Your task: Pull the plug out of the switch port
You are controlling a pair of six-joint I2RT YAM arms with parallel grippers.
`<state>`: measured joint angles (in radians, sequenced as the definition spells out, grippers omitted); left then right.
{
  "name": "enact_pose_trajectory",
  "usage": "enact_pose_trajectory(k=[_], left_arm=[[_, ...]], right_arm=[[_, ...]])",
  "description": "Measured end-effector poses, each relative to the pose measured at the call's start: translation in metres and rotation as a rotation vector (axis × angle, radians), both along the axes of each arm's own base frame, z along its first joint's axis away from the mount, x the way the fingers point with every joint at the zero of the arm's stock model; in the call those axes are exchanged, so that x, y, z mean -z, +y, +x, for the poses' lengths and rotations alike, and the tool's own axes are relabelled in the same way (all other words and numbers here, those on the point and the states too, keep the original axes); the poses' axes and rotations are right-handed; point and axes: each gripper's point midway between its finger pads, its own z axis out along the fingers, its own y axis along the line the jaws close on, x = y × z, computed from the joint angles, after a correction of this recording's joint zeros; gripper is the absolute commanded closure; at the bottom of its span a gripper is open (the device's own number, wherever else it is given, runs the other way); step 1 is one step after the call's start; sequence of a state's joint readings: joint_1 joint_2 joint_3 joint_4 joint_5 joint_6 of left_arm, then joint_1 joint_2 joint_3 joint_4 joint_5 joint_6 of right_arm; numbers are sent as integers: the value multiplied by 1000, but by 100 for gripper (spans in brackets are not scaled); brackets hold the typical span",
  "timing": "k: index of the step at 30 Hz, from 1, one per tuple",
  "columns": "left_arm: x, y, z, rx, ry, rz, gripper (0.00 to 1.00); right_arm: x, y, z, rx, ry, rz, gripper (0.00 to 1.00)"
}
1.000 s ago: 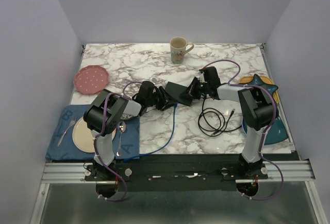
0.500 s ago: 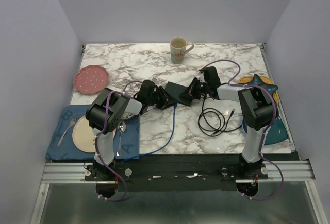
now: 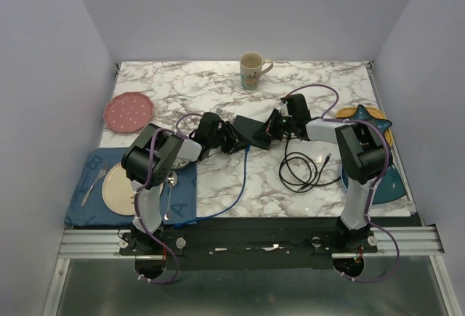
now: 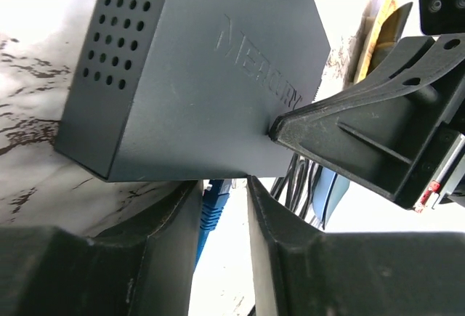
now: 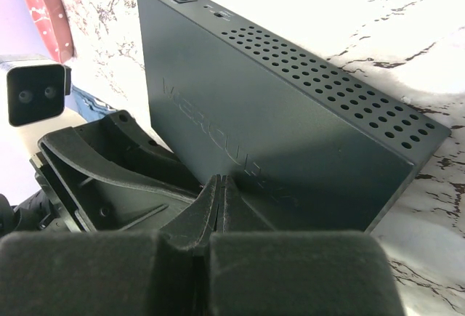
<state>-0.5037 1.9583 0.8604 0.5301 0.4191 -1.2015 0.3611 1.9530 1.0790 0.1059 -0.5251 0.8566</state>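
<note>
The dark grey switch lies mid-table, and its top face fills the left wrist view. A blue plug sits in a port on its near edge, with the blue cable trailing toward the front. My left gripper straddles the plug. The plug rests against the left finger, and a gap shows to the right finger. My right gripper is shut, its tips pressed onto the switch's top face. From above, the left gripper and right gripper flank the switch.
A black cable coil lies right of the switch. A mug stands at the back and a pink plate at the left. A blue placemat holds a cream plate, fork and spoon. A teal bowl sits at the right edge.
The left gripper's fingers have narrowed around the blue plug, and the left arm's elbow has shifted slightly. The right arm and the switch have not moved.
</note>
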Motion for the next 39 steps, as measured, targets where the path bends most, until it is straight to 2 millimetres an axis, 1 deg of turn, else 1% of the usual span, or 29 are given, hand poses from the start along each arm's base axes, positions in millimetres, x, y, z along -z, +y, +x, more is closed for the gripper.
enact_pose_trajectory(k=[8,9,10,13,16,22,30,39], left_arm=[[-2,-1,1,2,-7,-4,65],[-2,-1,1,2,-7,-5,64],[-2,-1,1,2,-7,-5,61],[-2,-1,1,2,-7,-5,55],[0,0,0,1,-3,-2,53],[1,1,-2,1,-7,-4,55],[2,2,-5,2,-15,-10,55],[2,2,-5,0,-7,-6,59]], right_arm=[[0,0,0,0,0,0,99],[0,0,0,0,0,0,99],[0,0,0,0,0,0,99],[0,0,0,0,0,0,99],[0,0,0,0,0,0,99],[0,0,0,0,0,0,99],[0,0,0,0,0,0,99],[0,0,0,0,0,0,99]])
